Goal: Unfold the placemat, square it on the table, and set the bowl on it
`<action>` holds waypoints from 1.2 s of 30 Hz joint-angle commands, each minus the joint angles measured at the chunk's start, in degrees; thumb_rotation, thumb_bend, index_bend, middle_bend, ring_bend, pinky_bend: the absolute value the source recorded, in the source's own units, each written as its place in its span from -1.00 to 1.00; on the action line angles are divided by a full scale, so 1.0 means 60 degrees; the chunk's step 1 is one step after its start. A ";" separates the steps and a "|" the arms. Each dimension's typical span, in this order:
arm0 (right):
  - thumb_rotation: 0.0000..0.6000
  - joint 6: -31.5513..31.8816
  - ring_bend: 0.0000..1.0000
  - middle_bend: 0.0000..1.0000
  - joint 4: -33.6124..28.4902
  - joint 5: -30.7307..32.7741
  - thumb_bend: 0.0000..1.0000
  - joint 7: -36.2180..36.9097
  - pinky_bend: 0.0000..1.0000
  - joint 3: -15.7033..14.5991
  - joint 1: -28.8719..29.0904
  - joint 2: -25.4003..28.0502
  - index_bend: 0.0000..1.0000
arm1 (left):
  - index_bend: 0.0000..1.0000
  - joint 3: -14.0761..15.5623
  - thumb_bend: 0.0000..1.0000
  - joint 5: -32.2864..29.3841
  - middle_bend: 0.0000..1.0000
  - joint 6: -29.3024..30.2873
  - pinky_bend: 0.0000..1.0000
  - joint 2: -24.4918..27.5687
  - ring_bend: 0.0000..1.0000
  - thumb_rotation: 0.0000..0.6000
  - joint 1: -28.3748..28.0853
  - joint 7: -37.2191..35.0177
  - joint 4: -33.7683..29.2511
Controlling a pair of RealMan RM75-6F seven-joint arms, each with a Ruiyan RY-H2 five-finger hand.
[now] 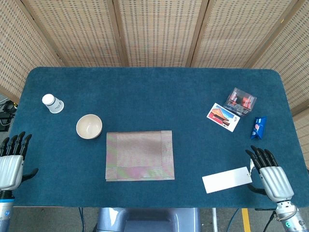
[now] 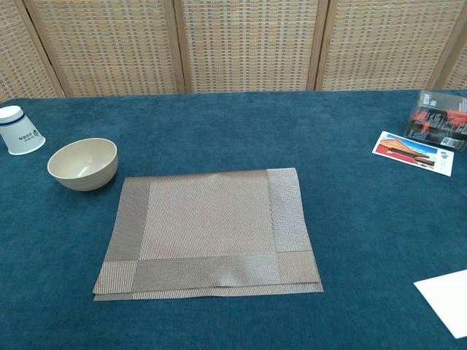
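No text can be read anywhere. The paper cup (image 2: 20, 130) carries a dark blue band with small print too blurred to make out. The printed card (image 2: 413, 152) shows a picture and a white strip with small print or a logo.

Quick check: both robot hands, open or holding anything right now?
Left robot hand: open, holding nothing.
Right robot hand: open, holding nothing, beside the white card.

Folded woven placemat (image 2: 208, 233) lies flat; cream bowl (image 2: 82, 163) sits upright just beside its far-left corner.
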 commanded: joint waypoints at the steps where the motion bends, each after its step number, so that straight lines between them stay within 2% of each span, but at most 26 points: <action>1: 1.00 -0.0001 -1.00 -1.00 -0.0005 -0.0031 -0.84 -0.0062 -1.00 -0.0040 -0.0015 -0.0022 -0.83 | -1.00 -0.0032 -0.77 -0.0044 -1.00 -0.0068 -1.00 0.0002 -1.00 1.00 0.0015 -0.0030 0.0025; 27: 1.00 0.0151 -1.00 -1.00 -0.0147 -0.0178 -0.84 0.0072 -1.00 -0.0119 -0.0073 0.0119 -0.83 | -1.00 -0.0170 -0.76 -0.0062 -1.00 -0.0623 -1.00 -0.0211 -1.00 1.00 -0.0083 0.0071 0.0217; 30: 1.00 0.0158 -1.00 -1.00 -0.0177 -0.0187 -0.84 0.0143 -1.00 -0.0129 -0.0076 0.0169 -0.83 | -0.91 -0.0212 -0.75 -0.0110 -1.00 -0.0800 -1.00 -0.0343 -1.00 1.00 -0.0191 0.0178 0.0288; 32: 1.00 0.0146 -1.00 -1.00 -0.0199 -0.0172 -0.84 0.0176 -1.00 -0.0135 -0.0078 0.0198 -0.83 | -0.81 -0.0316 -0.73 -0.0181 -1.00 -0.0964 -1.00 -0.0494 -1.00 1.00 -0.0327 0.0219 0.0345; 36: 1.00 0.0046 -1.00 -1.00 -0.0257 -0.0107 -0.84 0.0163 -1.00 -0.0147 -0.0060 0.0248 -0.83 | -0.72 -0.0901 -0.70 -0.0825 -1.00 -0.1896 -1.00 -0.1084 -1.00 1.00 -0.1140 0.0897 0.0743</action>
